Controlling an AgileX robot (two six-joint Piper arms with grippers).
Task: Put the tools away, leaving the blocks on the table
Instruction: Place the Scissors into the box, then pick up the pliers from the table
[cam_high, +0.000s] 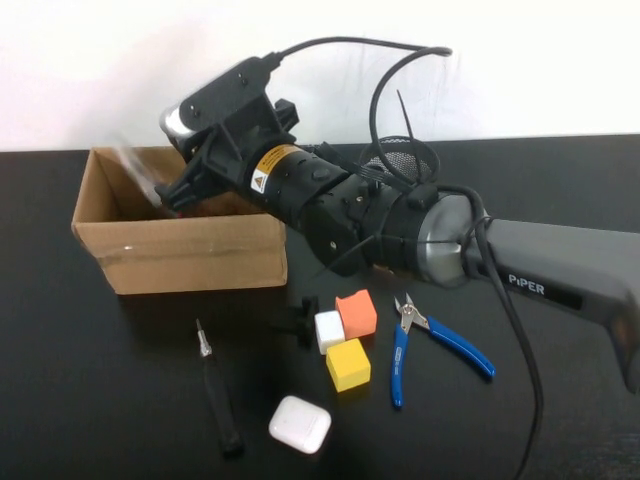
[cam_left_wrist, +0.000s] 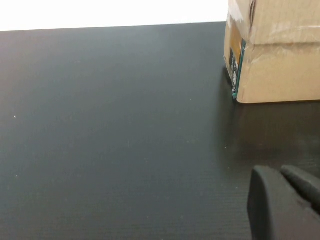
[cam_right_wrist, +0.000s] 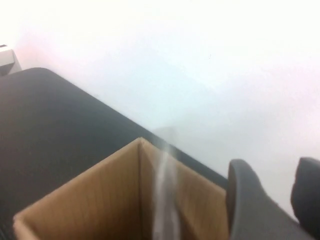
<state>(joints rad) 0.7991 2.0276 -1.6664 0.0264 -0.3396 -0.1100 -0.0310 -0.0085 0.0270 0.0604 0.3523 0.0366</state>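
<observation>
Black table (cam_high: 100, 400): screwdriver (cam_high: 217, 388) tip apparently points toward box (cam_high: 180, 240).

My right gripper (cam_high: 165, 190) is over the open cardboard box (cam_high: 180, 245). On the black table (cam_high: 90, 400) lie the screwdriver (cam_high: 217, 390), the blue pliers (cam_high: 425, 335), and the orange (cam_high: 356, 313), white (cam_high: 329, 331) and yellow (cam_high: 347, 365) blocks close together.

Black table (cam_high: 100, 400) with box (cam_high: 190, 255), blocks (cam_high: 345, 340), pliers (cam_high: 430, 335).
</observation>
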